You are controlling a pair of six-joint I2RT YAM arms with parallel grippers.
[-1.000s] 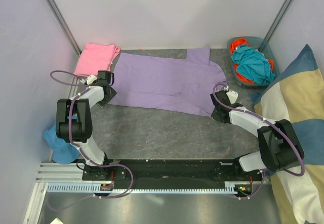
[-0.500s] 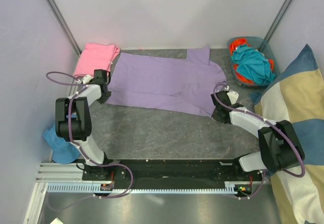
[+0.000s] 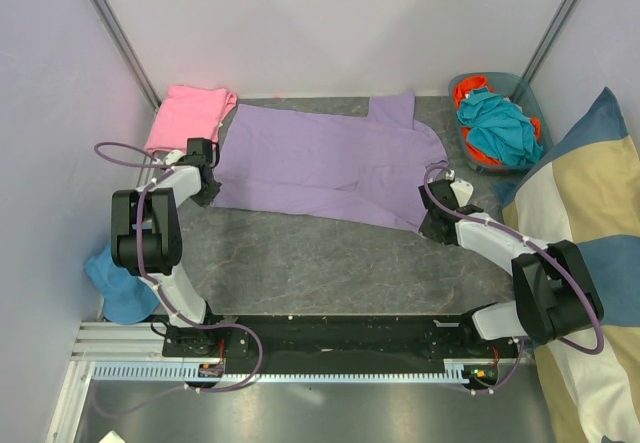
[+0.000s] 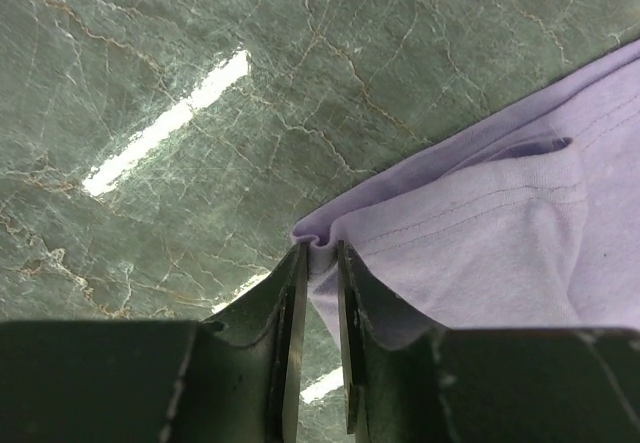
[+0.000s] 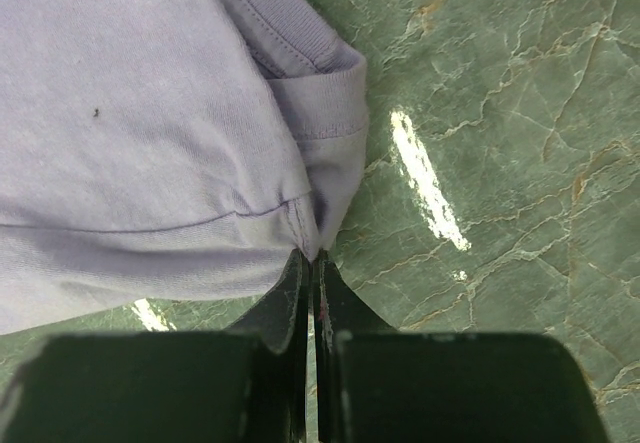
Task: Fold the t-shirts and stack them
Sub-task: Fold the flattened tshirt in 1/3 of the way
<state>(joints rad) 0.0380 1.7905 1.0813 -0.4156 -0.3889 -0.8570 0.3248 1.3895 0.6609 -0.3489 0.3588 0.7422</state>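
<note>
At left gripper: clamped on a bunched hem corner of the lavender t-shirt. At right gripper: pinched closed on a seamed corner of it. Judged as paired near-edge holds, ready to fold the spread shirt away from both. Beyond left gripper: folded pink t-shirt. Beneath: glossy green-grey marbled tabletop. Around: pale walls.

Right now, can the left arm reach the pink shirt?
Probably yes: the pink shirt lies just beyond the left hand, nothing between, but that hand is shut on a corner of the lavender shirt.
</note>
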